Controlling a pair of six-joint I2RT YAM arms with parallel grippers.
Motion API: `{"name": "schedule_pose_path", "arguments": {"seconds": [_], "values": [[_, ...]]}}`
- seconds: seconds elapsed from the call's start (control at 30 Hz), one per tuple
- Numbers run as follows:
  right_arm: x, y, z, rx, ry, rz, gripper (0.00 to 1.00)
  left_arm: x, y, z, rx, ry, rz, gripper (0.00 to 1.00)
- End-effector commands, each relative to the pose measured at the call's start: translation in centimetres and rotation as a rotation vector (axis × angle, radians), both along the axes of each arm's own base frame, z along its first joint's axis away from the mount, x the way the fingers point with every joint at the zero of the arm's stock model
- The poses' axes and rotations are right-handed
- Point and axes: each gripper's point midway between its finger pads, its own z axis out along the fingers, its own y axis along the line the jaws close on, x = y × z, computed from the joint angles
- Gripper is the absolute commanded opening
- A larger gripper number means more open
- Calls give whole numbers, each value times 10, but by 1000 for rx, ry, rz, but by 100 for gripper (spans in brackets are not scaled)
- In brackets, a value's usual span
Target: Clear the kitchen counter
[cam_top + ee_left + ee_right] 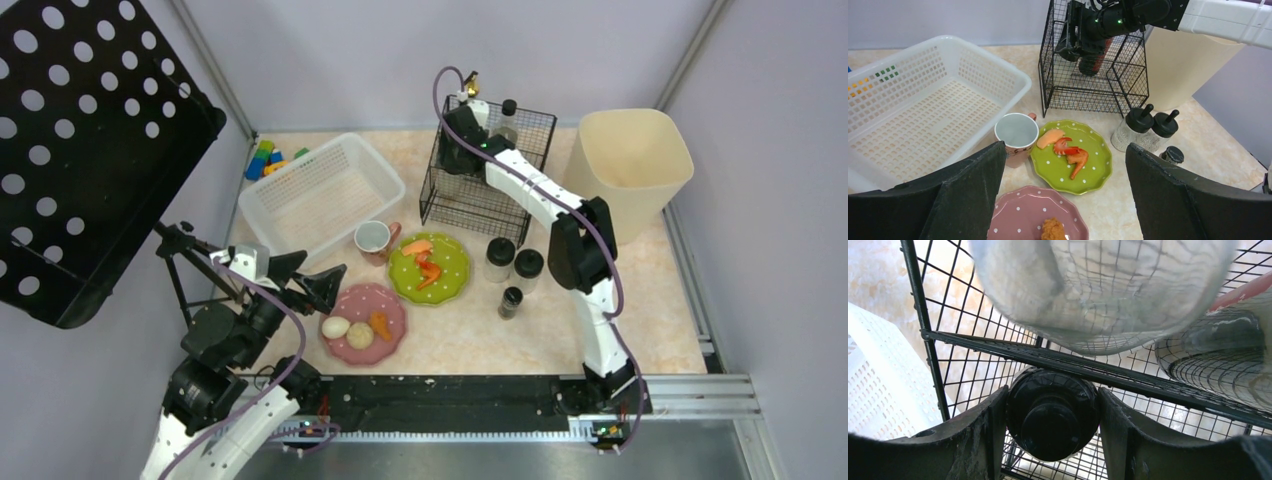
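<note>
Between jaws, black-capped bottle inside wire rack

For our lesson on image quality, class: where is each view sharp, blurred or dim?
Top external: even light, soft shadows on the kitchen counter. Left wrist: green plate sharp, near fingers dark. Right wrist: clear jar blurred, black cap sharper.

Top view: fixed high behind the near edge, looks down on the whole kitchen counter. Left wrist: low, faces forward over the green plate to the wire rack, mid-distance. Right wrist: down at that rack, very close on a black-capped jar. Rack shared by all three.
</note>
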Motion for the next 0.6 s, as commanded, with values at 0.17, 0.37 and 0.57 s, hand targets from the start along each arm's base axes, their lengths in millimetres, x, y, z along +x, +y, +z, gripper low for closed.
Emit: {"name": "schedule_pose_path", "arguments": {"seconds": [0.17, 0.37, 0.57], "values": [[15, 12, 79, 88, -186, -2, 67, -1, 1, 9, -20, -30, 3, 94], [10, 13, 96, 92, -212, 15, 76, 0, 2, 9, -20, -29, 6, 94], [-3, 11, 119, 92, -243, 37, 79, 0, 2, 9, -20, -29, 9, 94]]}}
